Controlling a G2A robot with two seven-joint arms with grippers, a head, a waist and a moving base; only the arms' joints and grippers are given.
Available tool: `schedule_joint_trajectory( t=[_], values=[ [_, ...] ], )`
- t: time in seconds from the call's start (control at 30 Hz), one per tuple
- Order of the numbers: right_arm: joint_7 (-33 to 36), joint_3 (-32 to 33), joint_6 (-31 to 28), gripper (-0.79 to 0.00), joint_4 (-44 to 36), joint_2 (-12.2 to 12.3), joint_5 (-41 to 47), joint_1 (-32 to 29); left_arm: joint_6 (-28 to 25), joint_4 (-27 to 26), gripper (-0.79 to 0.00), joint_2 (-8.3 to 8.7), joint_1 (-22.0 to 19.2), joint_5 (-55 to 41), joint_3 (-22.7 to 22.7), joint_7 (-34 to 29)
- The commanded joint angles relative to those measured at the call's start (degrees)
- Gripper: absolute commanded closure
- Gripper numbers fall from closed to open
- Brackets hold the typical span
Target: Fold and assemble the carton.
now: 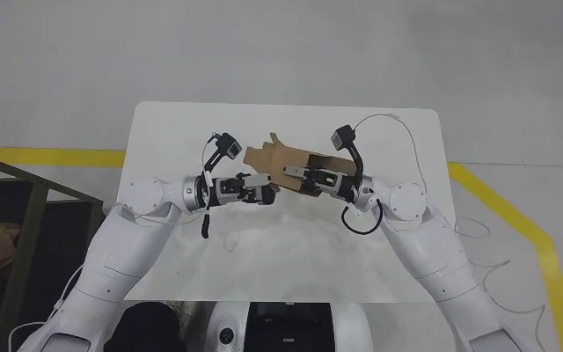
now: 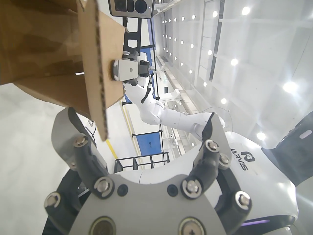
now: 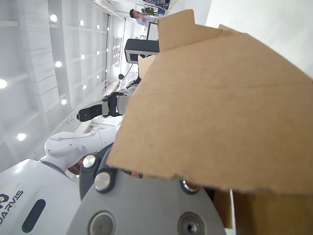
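Plainly, the left gripper (image 2: 137, 123) stands wide open with nothing in its grasp, and a raw corrugated flap edge of the carton (image 2: 49, 37) hangs close beside one of its fingers (image 2: 62, 128). Seen from above, it sits at the carton's 7 o'clock, while the right gripper (image 1: 306, 182) at 4 o'clock is clamped on a side panel. The carton is over the middle of the table (image 1: 264, 255), whose far edge lies near at 12 o'clock and whose widest stretch of top runs toward 6 o'clock.

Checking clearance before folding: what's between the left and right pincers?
The carton: in the left wrist view its corrugated flap stands between the open left pincer and the right pincer clamping it.
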Motion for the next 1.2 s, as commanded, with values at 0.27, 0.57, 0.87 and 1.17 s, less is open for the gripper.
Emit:
schedule_joint_trajectory(
  t=[0.27, 0.57, 0.87, 1.17],
  values=[
    [0.3, 0.2, 0.5, 0.0, -0.4, 0.1, -0.2, -0.7, 0.0, 0.1, -0.785, 0.19, 0.1, 0.9, -1.7, 0.4],
    [0.1, 0.0, 0.7, 0.0, -0.6, 0.0, -0.3, -1.0, 0.0, -0.4, -0.785, 0.24, 0.7, 0.9, -2.5, 1.0],
    [-0.7, -1.0, 0.4, 0.0, -0.6, -0.3, -0.3, -1.0, -0.3, -0.4, -0.785, 0.11, 0.5, 1.0, -2.6, 1.8],
    [-0.4, 0.7, -0.1, 0.0, 0.5, 0.0, -0.7, -1.0, -0.3, -0.3, -0.785, 0.31, 1.2, 0.9, -4.1, 1.0]
  ],
)
